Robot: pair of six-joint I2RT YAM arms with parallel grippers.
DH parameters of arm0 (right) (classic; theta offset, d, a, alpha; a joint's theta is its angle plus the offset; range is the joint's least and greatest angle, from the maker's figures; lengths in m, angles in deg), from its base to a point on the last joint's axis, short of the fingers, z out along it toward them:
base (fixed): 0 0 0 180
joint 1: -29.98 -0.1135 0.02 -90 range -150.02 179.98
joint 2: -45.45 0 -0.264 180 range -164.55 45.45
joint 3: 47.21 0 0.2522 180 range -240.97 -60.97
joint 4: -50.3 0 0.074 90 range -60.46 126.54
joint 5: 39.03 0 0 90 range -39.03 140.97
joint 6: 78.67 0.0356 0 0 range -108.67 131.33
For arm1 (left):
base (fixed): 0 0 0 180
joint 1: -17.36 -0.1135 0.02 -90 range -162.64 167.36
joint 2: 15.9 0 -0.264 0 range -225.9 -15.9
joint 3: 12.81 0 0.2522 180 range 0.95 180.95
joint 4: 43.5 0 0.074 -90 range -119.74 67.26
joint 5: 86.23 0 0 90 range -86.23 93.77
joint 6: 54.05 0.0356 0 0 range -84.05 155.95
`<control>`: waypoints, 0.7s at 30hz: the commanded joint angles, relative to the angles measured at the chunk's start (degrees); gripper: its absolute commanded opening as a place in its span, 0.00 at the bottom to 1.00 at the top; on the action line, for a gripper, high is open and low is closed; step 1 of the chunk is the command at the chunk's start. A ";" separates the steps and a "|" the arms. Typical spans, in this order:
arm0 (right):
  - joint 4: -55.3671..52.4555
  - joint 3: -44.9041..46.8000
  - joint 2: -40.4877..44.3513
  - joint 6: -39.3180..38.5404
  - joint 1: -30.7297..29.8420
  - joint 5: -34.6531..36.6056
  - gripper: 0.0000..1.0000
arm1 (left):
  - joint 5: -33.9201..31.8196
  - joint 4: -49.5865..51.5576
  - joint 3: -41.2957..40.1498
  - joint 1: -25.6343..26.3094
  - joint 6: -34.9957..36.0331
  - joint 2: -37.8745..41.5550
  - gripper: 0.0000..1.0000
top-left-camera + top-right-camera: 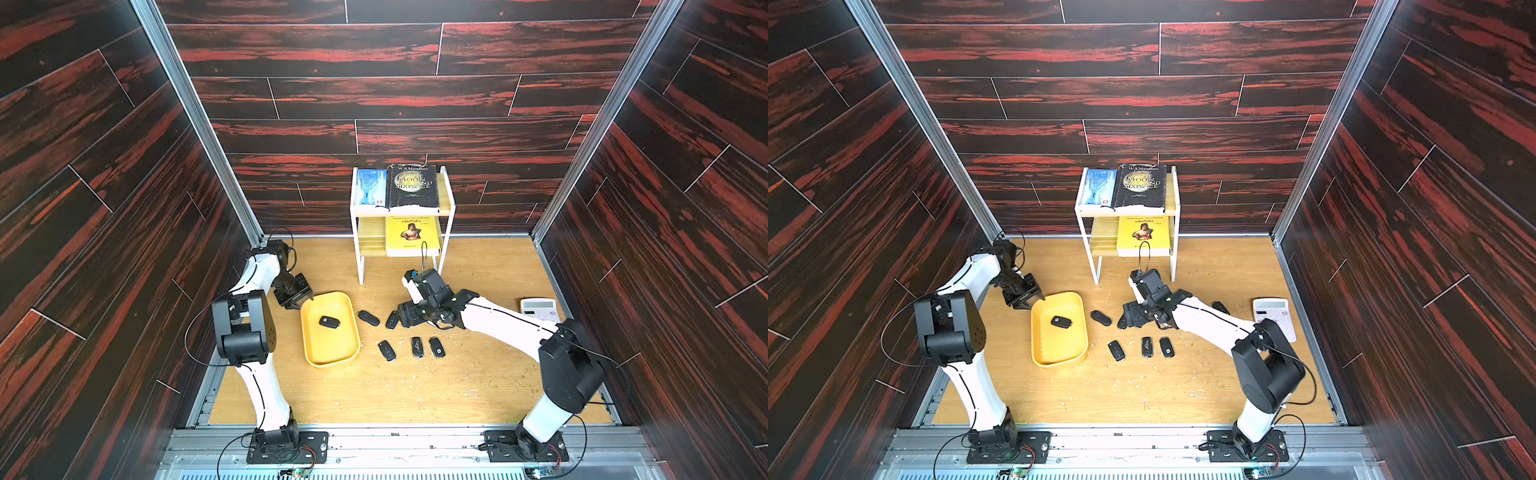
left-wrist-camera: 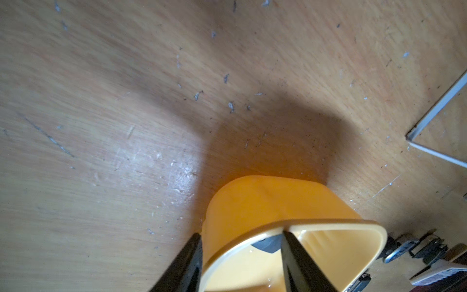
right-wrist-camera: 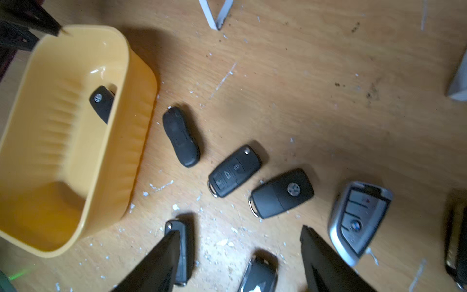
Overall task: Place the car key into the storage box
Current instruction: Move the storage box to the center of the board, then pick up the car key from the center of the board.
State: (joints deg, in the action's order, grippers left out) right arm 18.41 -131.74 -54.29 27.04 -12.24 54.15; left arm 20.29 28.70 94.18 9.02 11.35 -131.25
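Progress: one car key (image 1: 329, 321) lies inside storage box (image 1: 332, 348); several fobs (image 1: 386, 350) outside on tabletop. Left gripper (image 1: 300, 302) parted astride box rim, unclamped. Right gripper (image 3: 240, 230) wide, empty, above fobs.

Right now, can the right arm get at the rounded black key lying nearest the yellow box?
Probably yes: the rounded black key lies flat on the table, apart from the storage box, with nothing covering it, and the right end effector hangs open close by.
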 commanded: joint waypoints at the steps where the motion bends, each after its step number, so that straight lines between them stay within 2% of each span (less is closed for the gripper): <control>1: -0.91 -3.60 -3.29 -1.71 -0.75 -2.85 0.79 | 0.54 0.40 0.49 0.34 0.96 0.67 0.68; 5: -1.63 -6.68 -6.17 -1.99 -1.37 -2.57 0.79 | 1.41 -0.87 -0.60 0.38 1.09 2.59 0.85; 7: -1.89 -7.80 -7.33 -2.07 -1.64 -2.73 0.79 | 1.34 -1.30 -1.04 0.34 1.06 3.65 1.00; 15: -3.89 -13.03 -13.07 -2.95 -4.11 -1.68 0.78 | 0.60 -2.04 -2.93 0.36 0.89 9.00 1.00; 21: -5.28 -16.86 -17.19 -2.75 -5.91 1.20 0.77 | 2.11 -3.69 -5.81 0.35 -0.21 18.09 1.00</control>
State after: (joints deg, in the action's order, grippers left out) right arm 15.35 -146.64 -69.85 24.72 -17.42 53.73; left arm 21.51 25.73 89.94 9.19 11.68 -119.21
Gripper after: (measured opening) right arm 0.769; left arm 0.999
